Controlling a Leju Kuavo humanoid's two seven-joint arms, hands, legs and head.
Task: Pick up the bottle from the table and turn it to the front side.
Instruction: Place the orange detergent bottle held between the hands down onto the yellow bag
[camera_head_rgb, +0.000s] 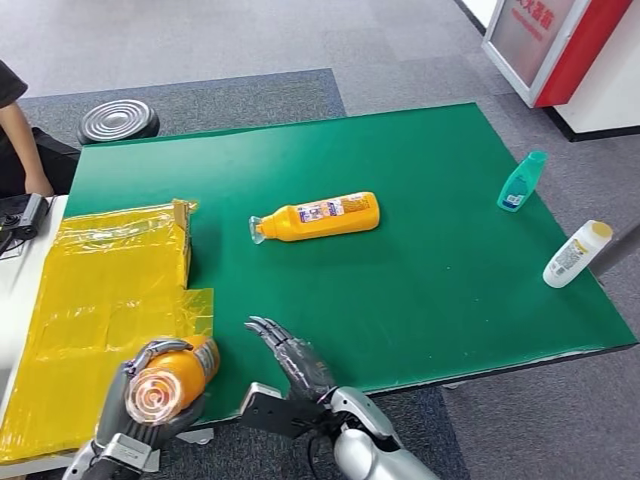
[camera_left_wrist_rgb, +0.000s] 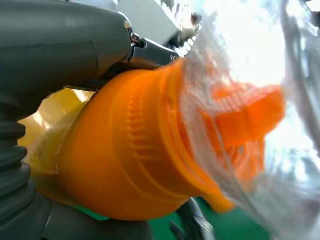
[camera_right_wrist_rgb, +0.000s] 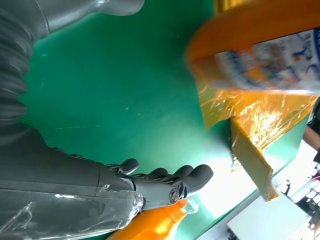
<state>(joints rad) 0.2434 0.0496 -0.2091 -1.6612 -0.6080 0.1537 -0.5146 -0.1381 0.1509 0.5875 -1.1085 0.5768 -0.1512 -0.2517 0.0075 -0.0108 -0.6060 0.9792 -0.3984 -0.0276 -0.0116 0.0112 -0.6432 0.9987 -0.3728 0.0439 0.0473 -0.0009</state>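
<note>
My left hand (camera_head_rgb: 121, 415) grips an orange bottle (camera_head_rgb: 177, 372) at the table's near left edge, its clear cap turned towards the head camera. In the left wrist view the hand (camera_left_wrist_rgb: 56, 60) wraps the bottle's orange shoulder (camera_left_wrist_rgb: 128, 160), and the clear cap (camera_left_wrist_rgb: 245, 115) stands beyond it. The held bottle's printed label (camera_right_wrist_rgb: 271, 55) faces the right wrist camera. My right hand (camera_head_rgb: 293, 362) hovers open over the green table (camera_head_rgb: 423, 300), just right of the held bottle, fingers (camera_right_wrist_rgb: 188, 176) spread and holding nothing. A second orange bottle (camera_head_rgb: 317, 217) lies on its side mid-table, cap pointing left.
A box wrapped in yellow film (camera_head_rgb: 106, 290) covers the table's left side. A teal bottle (camera_head_rgb: 522, 182) and a white bottle (camera_head_rgb: 577, 253) lie near the right edge. A black round stool (camera_head_rgb: 117, 121) and a seated person (camera_head_rgb: 15, 130) are at the far left.
</note>
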